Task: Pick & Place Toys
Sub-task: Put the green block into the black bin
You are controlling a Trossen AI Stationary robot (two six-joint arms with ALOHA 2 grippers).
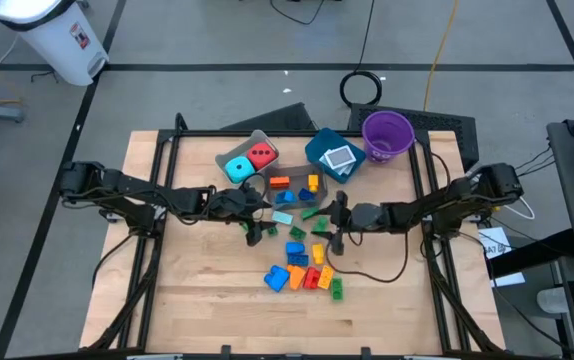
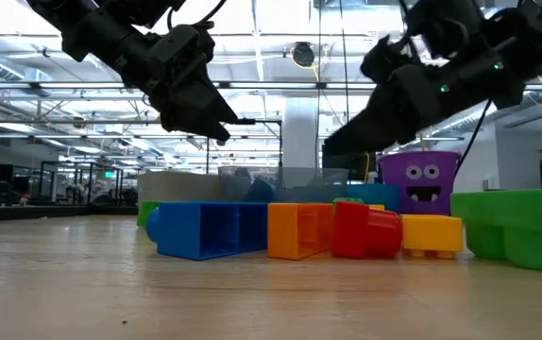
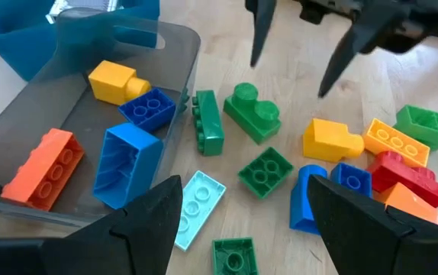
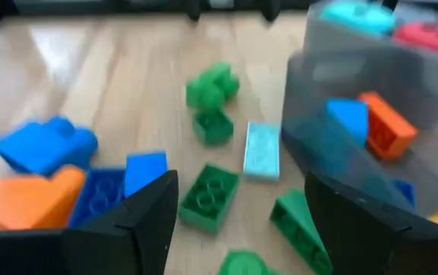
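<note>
Beside the clear bin (image 3: 181, 46), both our hands hang spread and empty over loose bricks on the tabletop (image 1: 207, 290). We should drop the right hand squarely astride the next brick, near the yellow one, while the left hand waits clear.

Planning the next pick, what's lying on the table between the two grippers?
Green bricks and a pale cyan plate lie between the left gripper and right gripper, clearest in the left wrist view.
</note>
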